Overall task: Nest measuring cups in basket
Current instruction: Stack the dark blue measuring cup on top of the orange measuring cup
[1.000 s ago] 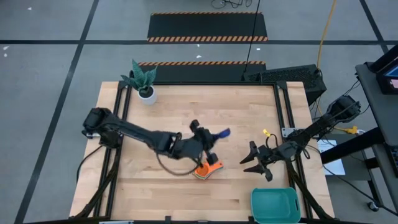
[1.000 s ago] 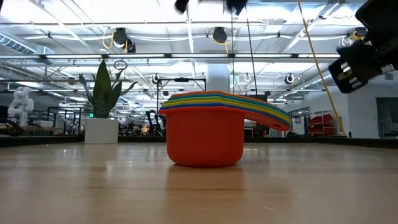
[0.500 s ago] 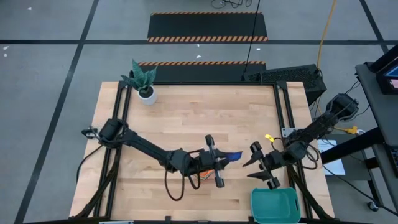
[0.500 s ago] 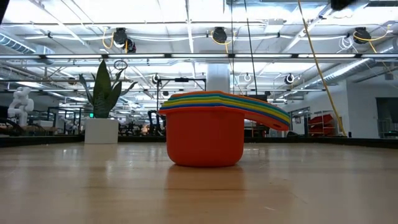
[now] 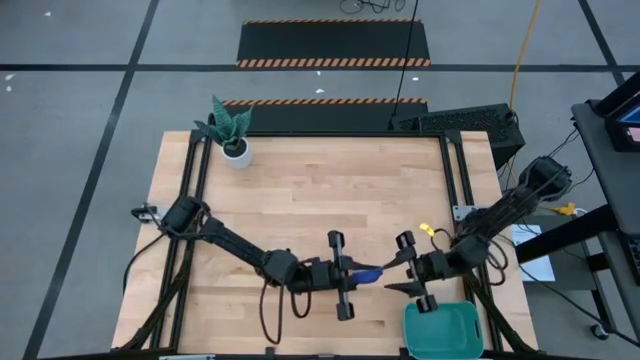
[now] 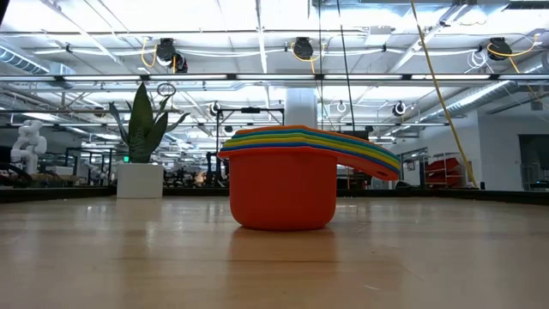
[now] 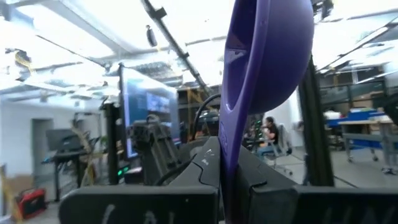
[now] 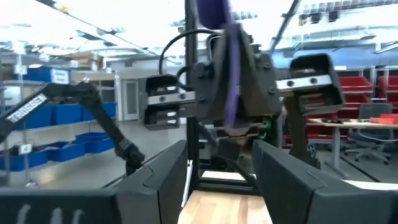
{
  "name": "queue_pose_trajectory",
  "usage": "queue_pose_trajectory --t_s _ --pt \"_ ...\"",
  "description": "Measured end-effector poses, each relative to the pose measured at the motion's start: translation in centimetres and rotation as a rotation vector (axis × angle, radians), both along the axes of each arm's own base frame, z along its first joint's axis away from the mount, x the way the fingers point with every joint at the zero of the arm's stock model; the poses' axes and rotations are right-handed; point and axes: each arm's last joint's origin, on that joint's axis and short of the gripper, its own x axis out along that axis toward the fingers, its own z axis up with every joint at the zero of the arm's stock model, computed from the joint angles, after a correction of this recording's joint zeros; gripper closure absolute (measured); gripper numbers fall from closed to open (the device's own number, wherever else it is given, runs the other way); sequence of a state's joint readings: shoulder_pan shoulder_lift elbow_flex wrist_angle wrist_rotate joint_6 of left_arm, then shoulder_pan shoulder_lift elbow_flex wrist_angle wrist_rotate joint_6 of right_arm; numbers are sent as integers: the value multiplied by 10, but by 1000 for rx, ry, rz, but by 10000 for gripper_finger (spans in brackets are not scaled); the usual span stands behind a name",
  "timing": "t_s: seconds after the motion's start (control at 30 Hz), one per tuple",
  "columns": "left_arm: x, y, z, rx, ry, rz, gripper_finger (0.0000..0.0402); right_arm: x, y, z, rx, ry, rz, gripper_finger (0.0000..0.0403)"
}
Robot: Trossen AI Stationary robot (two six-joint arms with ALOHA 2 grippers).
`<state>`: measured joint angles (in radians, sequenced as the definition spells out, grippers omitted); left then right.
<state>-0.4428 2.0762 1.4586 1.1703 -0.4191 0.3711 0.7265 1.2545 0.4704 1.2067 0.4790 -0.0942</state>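
Holding the navy cup [image 5: 366, 273] pinched by its handle in my left claw [image 5: 348, 273], right claw [image 5: 405, 272] spread just beside it, facing it, basket [image 5: 443, 329] near on the counter [image 5: 300, 190].

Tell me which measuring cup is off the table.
The navy cup, pinched by its handle in the shut left gripper facing the right gripper. The others sit nested in the red cup.
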Motion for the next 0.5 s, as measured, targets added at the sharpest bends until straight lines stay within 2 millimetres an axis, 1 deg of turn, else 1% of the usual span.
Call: queue_pose_trajectory --t_s 0.17,0.27,0.5 --pt "-5 -10 1 26 -13 -36 397 11 8 1 25 -28 -54 227" --pt "-8 -16 1 50 -14 -32 397 17 14 6 22 -50 -60 227" --pt "-9 -18 1 70 -10 -13 394 34 25 16 33 -62 -71 228"
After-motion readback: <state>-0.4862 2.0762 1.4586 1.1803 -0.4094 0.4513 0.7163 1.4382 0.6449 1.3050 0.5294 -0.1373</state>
